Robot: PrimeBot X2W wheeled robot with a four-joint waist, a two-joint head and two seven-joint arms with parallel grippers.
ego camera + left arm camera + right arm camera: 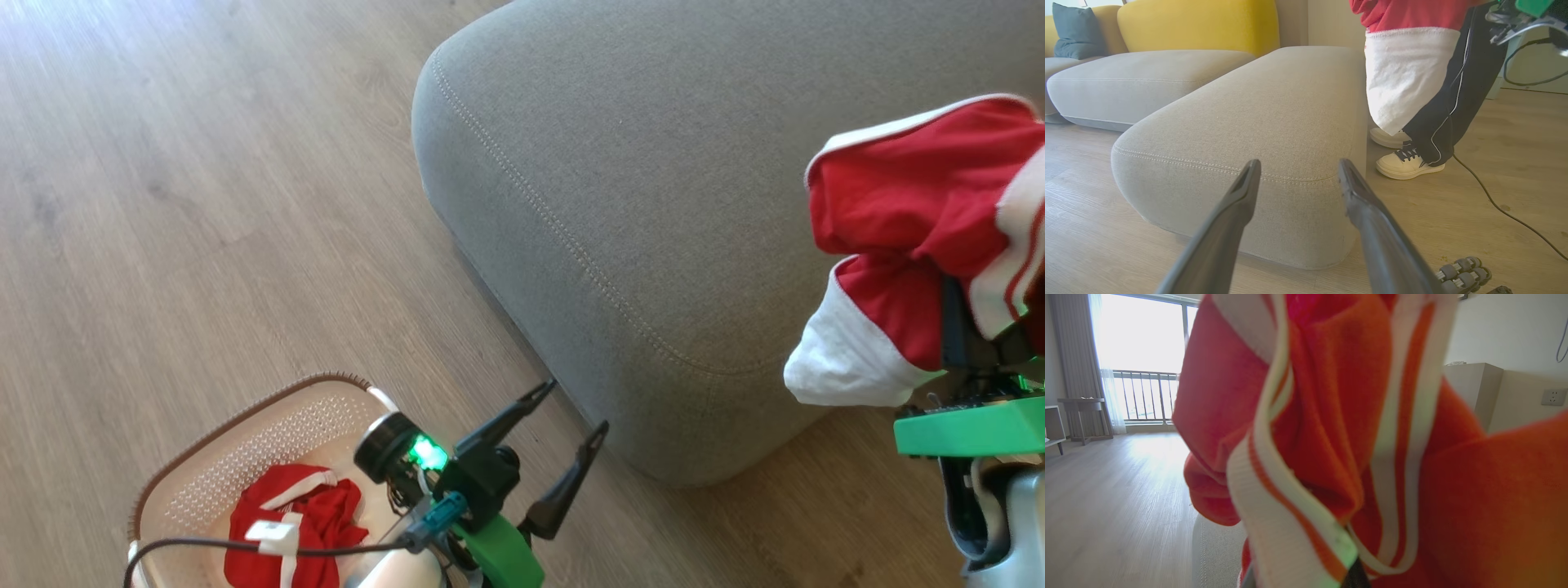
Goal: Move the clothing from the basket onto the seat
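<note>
Raised right jaws clamp red garment (898,204) near seat (653,204); low left jaws spread wide near basket (245,441).

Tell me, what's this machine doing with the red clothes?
The robot is emptying a basket onto the grey seat. Its right gripper is shut on a red garment with white trim, held in the air by the seat's edge, not yet laid down. The left gripper is open and empty, near the seat's corner. A second red garment lies in the basket on the floor. A person's shoes show beside the seat.
</note>
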